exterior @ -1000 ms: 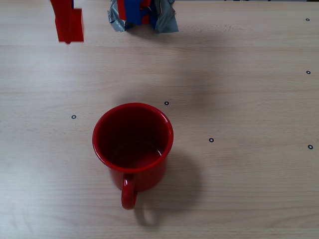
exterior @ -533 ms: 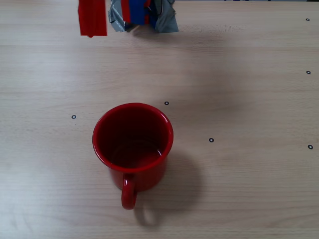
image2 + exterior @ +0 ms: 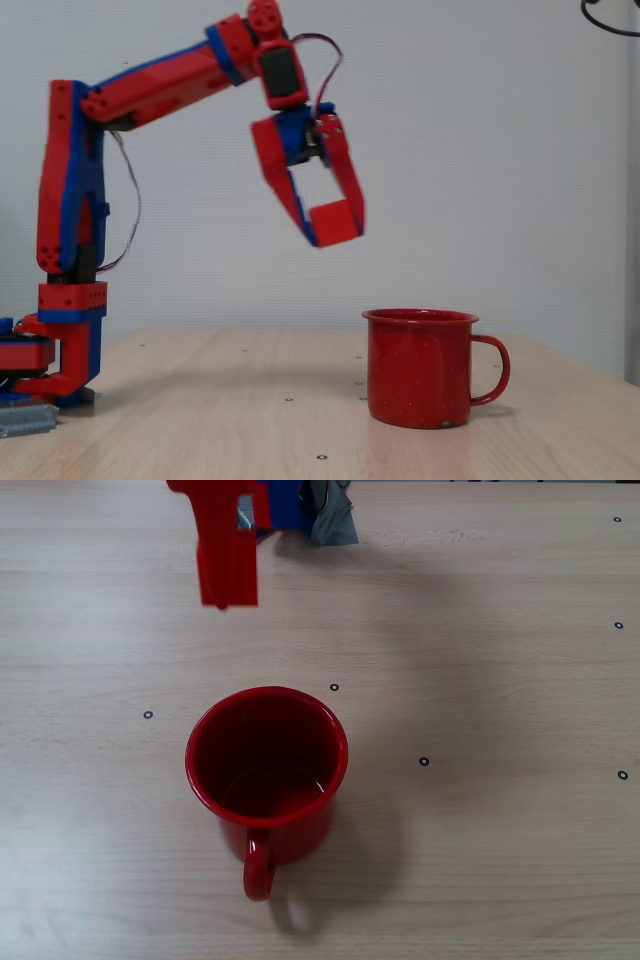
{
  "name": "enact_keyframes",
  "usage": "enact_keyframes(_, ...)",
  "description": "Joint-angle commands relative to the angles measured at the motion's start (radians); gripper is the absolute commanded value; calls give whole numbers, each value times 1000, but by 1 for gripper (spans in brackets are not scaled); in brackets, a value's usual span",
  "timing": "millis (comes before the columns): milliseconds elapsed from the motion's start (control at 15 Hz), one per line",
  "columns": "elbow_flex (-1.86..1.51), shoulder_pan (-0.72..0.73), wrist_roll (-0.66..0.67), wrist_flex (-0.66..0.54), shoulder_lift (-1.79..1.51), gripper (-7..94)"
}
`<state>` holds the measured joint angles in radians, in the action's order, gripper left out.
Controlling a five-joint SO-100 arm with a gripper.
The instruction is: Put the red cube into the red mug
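Two fingers of the claw [image 3: 332, 232] pinch the red cube [image 3: 335, 223] above the table.

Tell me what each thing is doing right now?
red cube: held up in the air, pinched at the gripper's tip.
gripper: shut on the red cube, high above the table, not yet over the mug.
red mug: upright on the table, empty inside.
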<state>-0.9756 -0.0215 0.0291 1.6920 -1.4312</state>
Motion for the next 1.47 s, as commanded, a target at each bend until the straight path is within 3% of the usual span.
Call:
enact_keyframes(0,158,23,-12,-23,48,0)
enact_keyframes(600,379,63,-54,-206,383,0)
enact_keyframes(1400,336,86,-61,-221,459,3)
